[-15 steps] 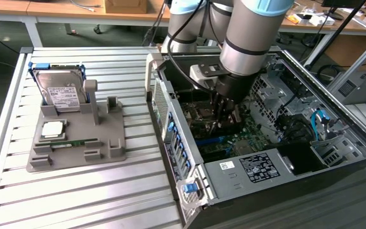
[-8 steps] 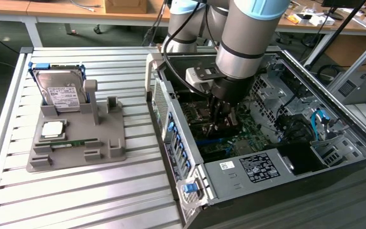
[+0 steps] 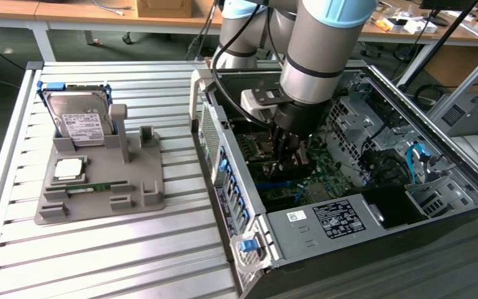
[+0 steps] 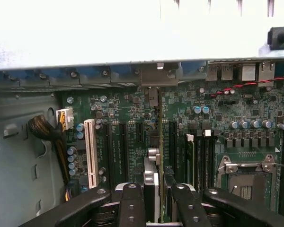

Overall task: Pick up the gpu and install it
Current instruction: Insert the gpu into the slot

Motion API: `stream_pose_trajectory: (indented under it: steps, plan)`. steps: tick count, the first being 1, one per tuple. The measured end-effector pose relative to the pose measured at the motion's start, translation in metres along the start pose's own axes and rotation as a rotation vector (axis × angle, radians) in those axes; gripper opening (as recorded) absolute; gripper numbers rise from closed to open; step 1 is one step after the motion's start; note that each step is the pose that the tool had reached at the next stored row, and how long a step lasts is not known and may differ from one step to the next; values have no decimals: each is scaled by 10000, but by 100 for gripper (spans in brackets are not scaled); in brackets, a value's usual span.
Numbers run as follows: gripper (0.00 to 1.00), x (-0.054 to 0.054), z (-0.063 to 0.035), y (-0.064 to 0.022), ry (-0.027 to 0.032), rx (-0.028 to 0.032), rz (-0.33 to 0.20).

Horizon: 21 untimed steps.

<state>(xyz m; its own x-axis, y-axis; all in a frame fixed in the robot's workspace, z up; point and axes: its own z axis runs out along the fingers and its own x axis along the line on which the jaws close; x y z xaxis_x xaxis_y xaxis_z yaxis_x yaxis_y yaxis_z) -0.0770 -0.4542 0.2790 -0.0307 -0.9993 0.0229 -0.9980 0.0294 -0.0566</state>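
The gpu point(image 4: 159, 120) appears edge-on in the wrist view as a thin upright card, with its silver bracket end point(image 4: 157, 78) against the rear wall of the computer case. My gripper point(image 4: 159, 208) is shut on it, one black finger point(image 4: 132, 203) on each side. The card stands over the dark expansion slots of the green motherboard point(image 4: 217, 118); whether it is seated in a slot I cannot tell. In the exterior view my gripper point(image 3: 291, 163) reaches deep into the open case point(image 3: 322, 218), just above the motherboard.
A white slot point(image 4: 90, 151) and the processor socket point(image 4: 248, 175) flank the card. On the slatted table at the exterior view's left, a grey holder point(image 3: 98, 199) carries a hard drive point(image 3: 81, 118), a processor chip point(image 3: 69, 168) and a green memory stick point(image 3: 89, 185). Case walls and cables surround the arm.
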Motion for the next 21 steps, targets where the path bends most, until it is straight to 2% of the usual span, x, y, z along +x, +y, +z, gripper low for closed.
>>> stream_pose_trajectory:
  steps: [1,2,3,4,16,17,18,19,20,21]
  plan:
    - [27,2,0,5,-176,-6,11]
    - [27,4,0,4,-326,-9,20]
    - [27,8,0,4,-428,-13,25]
    - [27,12,0,5,-452,-14,28]
    - [27,67,11,4,-455,-12,29]
    - [27,68,13,3,-428,-14,29]
    - [27,68,14,4,-348,-13,33]
    - [27,68,17,4,-234,-8,36]
    - [27,68,20,4,-87,-3,40]
    - [27,68,21,3,-63,-2,40]
